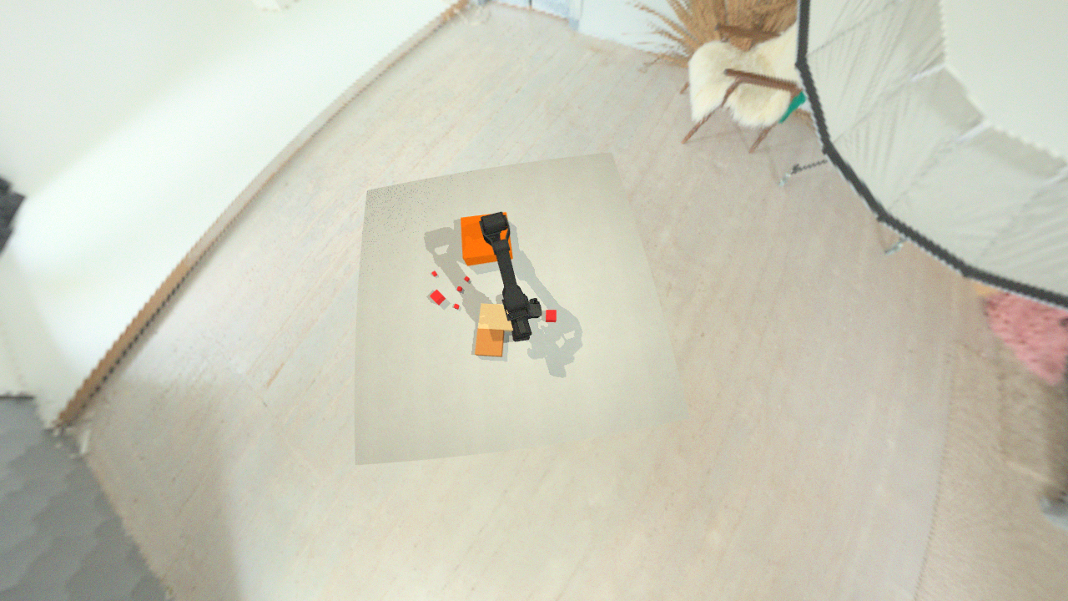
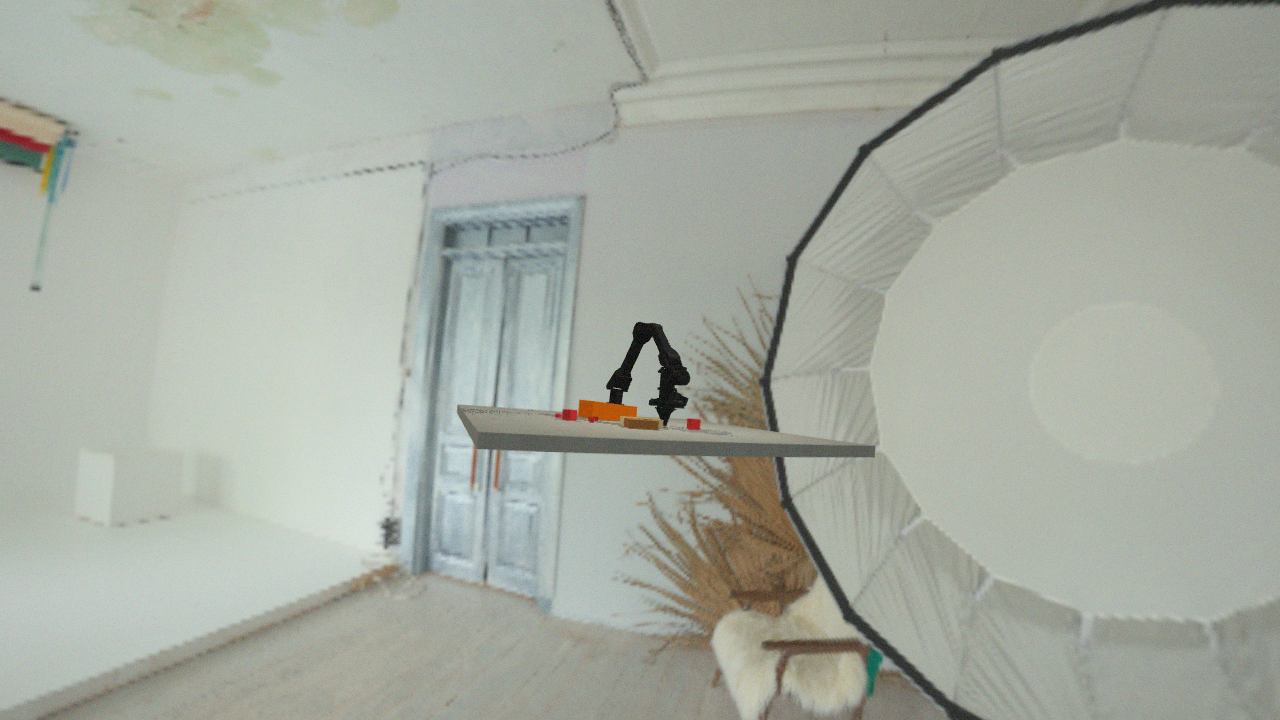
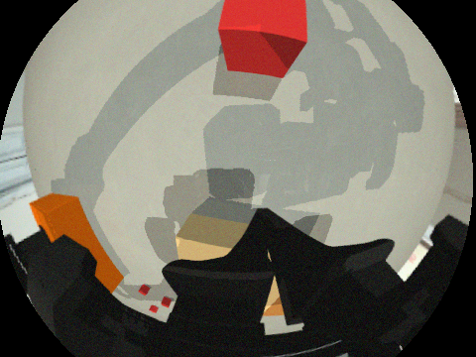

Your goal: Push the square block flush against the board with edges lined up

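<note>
The light tan board (image 1: 491, 315) (image 3: 200, 251) lies flat, its right end partly under my arm in the top view. The brown-orange square block (image 1: 490, 343) (image 2: 641, 424) lies against the board's lower long side in that view, with no visible gap. Their left edges look about even there. My gripper (image 2: 665, 422) (image 3: 262, 213) is shut and empty, pointing down. Its tips are low beside the right side of the two parts, close to the table top. In the top view the arm hides the tips, so contact with the board cannot be told.
A red cube (image 1: 551, 315) (image 2: 693, 423) (image 3: 263, 17) stands right of the gripper. A large orange box (image 1: 476, 240) (image 2: 594, 409) (image 3: 94, 243) is near the arm's base. A larger red cube (image 1: 437, 297) and several small red cubes lie left of the board on the table (image 1: 418, 411).
</note>
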{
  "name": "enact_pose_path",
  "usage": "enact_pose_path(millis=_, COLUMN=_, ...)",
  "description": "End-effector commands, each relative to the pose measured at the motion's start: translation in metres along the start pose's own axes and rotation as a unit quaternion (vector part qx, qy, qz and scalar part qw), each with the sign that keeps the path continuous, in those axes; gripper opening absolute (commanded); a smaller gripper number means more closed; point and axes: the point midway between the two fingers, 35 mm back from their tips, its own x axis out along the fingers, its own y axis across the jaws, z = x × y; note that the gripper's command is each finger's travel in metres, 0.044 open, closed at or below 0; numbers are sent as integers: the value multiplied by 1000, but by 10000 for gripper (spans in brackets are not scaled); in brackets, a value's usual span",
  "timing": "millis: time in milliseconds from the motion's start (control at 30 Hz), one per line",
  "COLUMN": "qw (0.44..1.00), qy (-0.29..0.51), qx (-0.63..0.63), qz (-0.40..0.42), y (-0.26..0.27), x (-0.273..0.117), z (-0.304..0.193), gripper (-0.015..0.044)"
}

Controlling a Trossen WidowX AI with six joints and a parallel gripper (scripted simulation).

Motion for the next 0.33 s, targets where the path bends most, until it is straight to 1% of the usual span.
enact_pose_path(millis=0, qw=1000, qy=3, qx=0, qz=0, y=0, x=1, z=-9, gripper=0)
enact_pose_path(millis=300, qw=1000, qy=2, qx=0, qz=0, y=0, x=1, z=2, gripper=0)
